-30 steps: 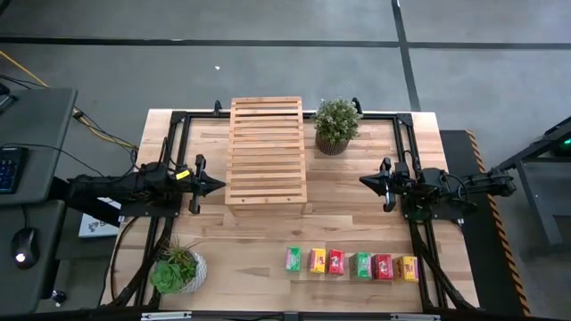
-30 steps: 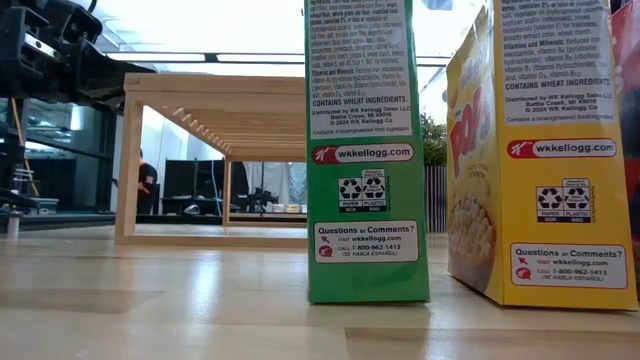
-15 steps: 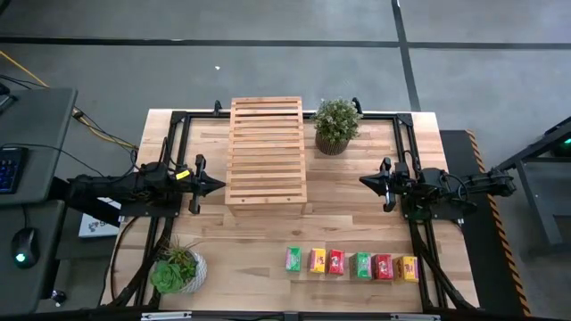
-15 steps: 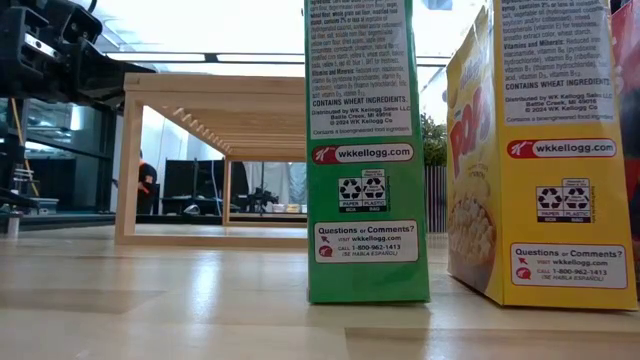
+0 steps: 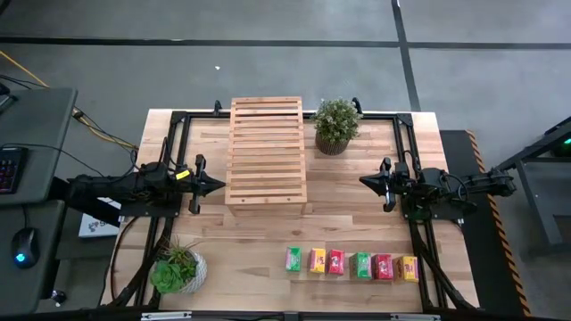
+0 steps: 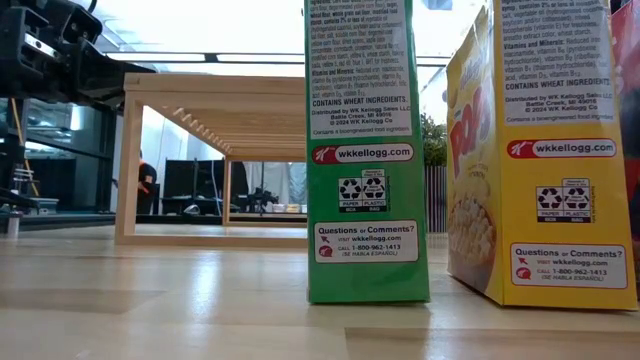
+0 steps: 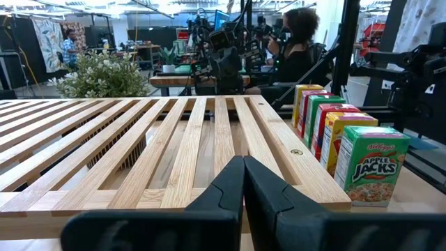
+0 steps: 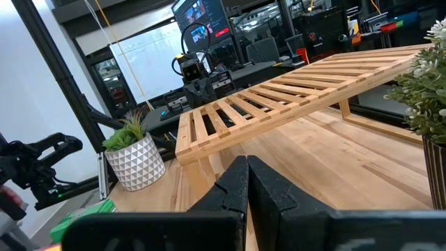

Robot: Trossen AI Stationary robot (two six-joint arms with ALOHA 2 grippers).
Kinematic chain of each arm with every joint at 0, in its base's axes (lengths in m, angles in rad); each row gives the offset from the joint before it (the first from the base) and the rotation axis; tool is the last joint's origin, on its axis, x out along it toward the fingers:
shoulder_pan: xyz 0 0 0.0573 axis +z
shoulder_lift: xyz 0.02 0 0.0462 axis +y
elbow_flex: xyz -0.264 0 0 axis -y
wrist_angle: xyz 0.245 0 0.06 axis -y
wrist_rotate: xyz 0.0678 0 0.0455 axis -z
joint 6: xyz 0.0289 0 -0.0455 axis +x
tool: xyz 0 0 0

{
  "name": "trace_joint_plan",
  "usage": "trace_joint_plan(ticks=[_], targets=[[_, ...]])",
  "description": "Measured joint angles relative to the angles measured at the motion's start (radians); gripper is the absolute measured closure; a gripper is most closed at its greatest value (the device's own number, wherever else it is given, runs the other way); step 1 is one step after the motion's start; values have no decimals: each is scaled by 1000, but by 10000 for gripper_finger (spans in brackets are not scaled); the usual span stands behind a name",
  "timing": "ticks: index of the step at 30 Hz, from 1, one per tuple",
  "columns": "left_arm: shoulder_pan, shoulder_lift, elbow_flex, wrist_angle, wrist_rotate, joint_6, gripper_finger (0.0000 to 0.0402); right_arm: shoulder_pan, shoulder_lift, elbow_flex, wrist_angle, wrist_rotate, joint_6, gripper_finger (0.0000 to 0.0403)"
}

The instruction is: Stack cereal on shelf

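Six small cereal boxes (image 5: 351,264) stand in a row near the table's near edge: green, yellow, red, green, red, yellow. The low view shows the green box (image 6: 365,150) and a yellow box (image 6: 545,150) up close. The light-wood slatted shelf (image 5: 266,152) stands at the table's far middle on its own legs. My left gripper (image 5: 220,185) is shut and empty just left of the shelf. My right gripper (image 5: 363,180) is shut and empty right of the shelf. Both hover away from the boxes.
A potted green plant (image 5: 335,126) stands right of the shelf at the far side. A spiky plant in a white pot (image 5: 177,269) stands at the near left corner. Bare tabletop lies between the shelf and the box row (image 5: 268,234). A person sits beyond the table (image 7: 298,49).
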Motion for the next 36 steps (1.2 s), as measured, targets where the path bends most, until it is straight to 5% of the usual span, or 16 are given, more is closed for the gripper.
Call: trace_joint_plan(ticks=[4, 8, 11, 13, 20, 27, 36], targets=[[0, 1, 0, 29, 4, -27, 401, 0, 0, 0, 0, 0, 0, 402], [-3, 3, 0, 291, 5, -296, 401, 0, 0, 0, 0, 0, 0, 402], [-1, 11, 3, 583, -97, -446, 401, 0, 0, 0, 0, 0, 0, 402], [-1, 36, 43, 627, -190, -466, 401, 0, 0, 0, 0, 0, 0, 402], [-1, 376, 414, 194, -82, -461, 375, 0, 0, 0, 0, 0, 0, 402], [-34, 855, 827, 15, 136, -442, 281, 0, 0, 0, 0, 0, 0, 402], [-171, 1347, 1365, -530, 317, -183, 187, 0, 0, 0, 0, 0, 0, 402]])
